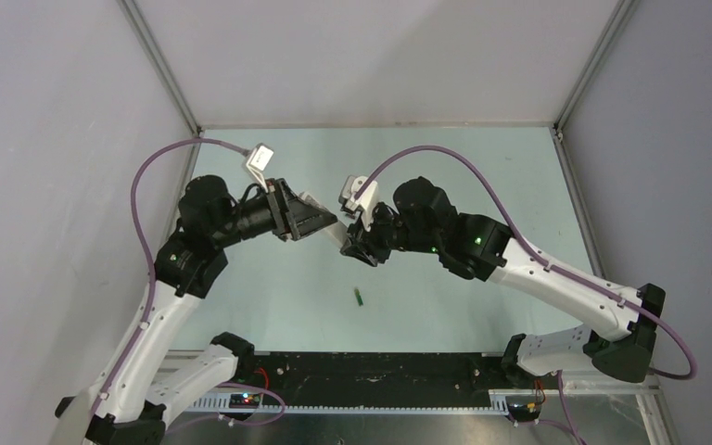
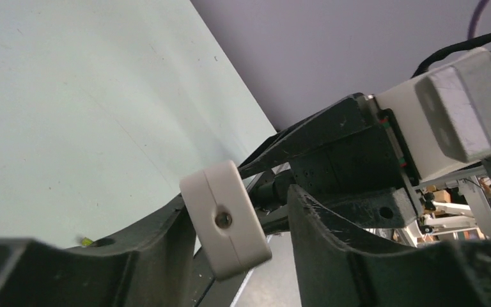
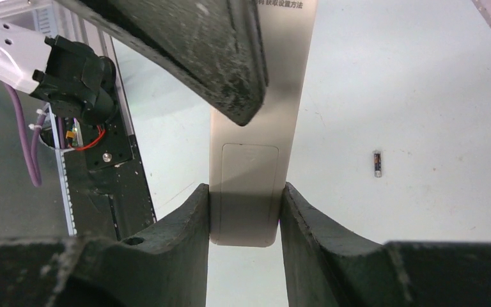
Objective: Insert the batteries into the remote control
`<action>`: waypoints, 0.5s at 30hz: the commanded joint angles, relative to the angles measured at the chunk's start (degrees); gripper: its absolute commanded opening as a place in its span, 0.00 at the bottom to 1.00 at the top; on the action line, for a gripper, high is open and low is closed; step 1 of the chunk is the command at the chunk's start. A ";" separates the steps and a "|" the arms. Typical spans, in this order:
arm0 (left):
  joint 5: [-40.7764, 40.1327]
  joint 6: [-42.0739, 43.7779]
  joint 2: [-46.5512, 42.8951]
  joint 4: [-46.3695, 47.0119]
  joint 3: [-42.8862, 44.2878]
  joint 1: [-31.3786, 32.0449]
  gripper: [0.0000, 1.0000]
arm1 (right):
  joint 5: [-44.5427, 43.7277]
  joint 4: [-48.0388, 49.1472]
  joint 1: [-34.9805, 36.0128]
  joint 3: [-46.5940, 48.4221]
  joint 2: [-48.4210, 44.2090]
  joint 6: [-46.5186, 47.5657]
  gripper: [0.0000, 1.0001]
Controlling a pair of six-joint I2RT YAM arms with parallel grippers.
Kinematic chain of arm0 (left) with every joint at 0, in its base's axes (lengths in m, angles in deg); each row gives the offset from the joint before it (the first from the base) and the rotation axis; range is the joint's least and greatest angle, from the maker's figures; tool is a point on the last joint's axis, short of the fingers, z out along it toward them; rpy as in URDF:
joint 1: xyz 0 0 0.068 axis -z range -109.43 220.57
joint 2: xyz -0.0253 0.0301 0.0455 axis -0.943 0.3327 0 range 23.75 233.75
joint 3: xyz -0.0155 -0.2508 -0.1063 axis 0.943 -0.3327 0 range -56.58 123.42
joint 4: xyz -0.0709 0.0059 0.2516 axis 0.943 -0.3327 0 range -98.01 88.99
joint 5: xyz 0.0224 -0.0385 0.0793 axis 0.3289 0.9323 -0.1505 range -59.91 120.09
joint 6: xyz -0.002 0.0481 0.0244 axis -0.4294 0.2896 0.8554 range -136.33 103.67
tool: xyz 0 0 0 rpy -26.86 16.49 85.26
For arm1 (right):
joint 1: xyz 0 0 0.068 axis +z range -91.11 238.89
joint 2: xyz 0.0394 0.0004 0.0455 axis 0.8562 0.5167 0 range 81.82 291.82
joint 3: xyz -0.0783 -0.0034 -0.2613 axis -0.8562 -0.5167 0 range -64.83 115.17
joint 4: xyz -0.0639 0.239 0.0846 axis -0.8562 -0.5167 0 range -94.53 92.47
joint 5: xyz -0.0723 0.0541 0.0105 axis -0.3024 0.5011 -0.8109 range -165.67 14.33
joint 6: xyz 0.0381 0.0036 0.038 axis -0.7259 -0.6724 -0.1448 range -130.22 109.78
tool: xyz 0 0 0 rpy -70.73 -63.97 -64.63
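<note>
Right gripper [image 3: 246,192] is clamped on one end of the remote control [image 3: 249,160], held above the table [image 1: 445,176]. Its long axis runs across to the left gripper [image 2: 236,204], whose jaws stand apart around the other end. The back cover is on. One battery [image 1: 359,297] lies on the table nearer the bases.

From above, my left gripper [image 1: 326,222] and right gripper [image 1: 352,237] cover nearly all of the remote control [image 1: 336,235]; only a white sliver shows between them. The battery [image 1: 359,297], at 6 o'clock from it, is too small to tell its ends apart.

In my right wrist view a left finger [image 3: 185,51] hides the remote's 11 o'clock part. The printed line [image 3: 280,4] is cut by the top edge.

In my left wrist view only the remote's end shows. At 9 o'clock from it, a yellow-green speck [image 2: 86,242] sits half hidden behind my finger. Whether my left fingers press the remote I cannot tell.
</note>
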 commanded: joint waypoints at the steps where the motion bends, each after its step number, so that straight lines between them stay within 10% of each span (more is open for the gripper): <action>1: 2.83 -2.17 1.36 0.17 -1.42 0.18 0.51 | 0.47 -0.37 -0.20 0.03 -2.15 4.27 0.00; 15: 2.85 -2.61 2.15 -0.78 -2.60 0.17 0.22 | 1.06 0.34 -0.63 0.07 -2.80 6.34 0.00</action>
